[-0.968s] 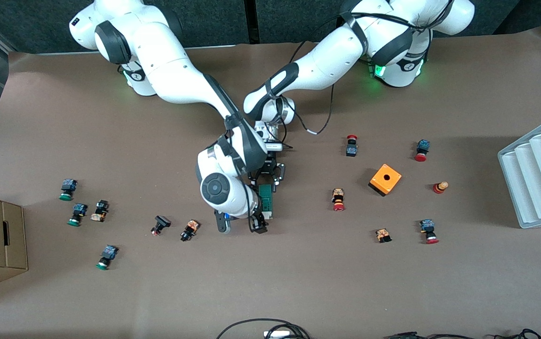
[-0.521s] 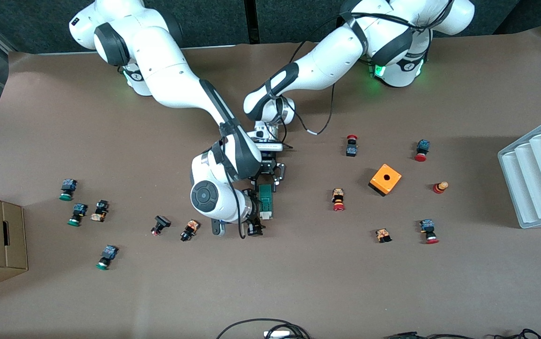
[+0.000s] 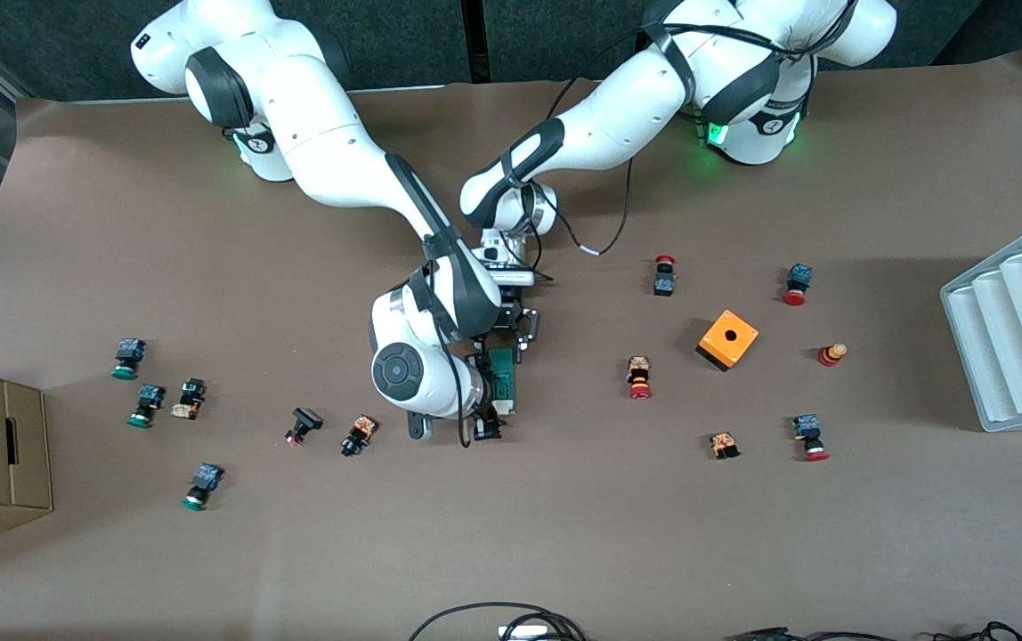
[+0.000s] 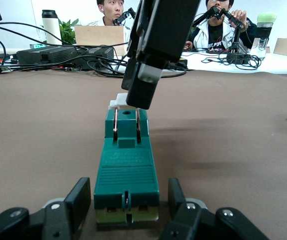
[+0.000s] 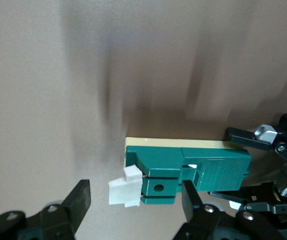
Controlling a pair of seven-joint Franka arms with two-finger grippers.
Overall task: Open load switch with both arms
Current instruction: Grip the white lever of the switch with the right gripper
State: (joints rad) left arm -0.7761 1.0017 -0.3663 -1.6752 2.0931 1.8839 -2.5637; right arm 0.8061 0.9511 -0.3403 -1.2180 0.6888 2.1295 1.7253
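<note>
A dark-green load switch (image 3: 502, 377) lies flat near the middle of the brown surface (image 3: 564, 534), its white block end toward the front camera's edge. The left gripper (image 4: 127, 210) is part open around the switch's opposite end, fingers (image 4: 78, 200) on both sides. The right gripper (image 5: 133, 200) hangs over the white block (image 5: 122, 191), fingers apart and straddling it, holding nothing.
</note>
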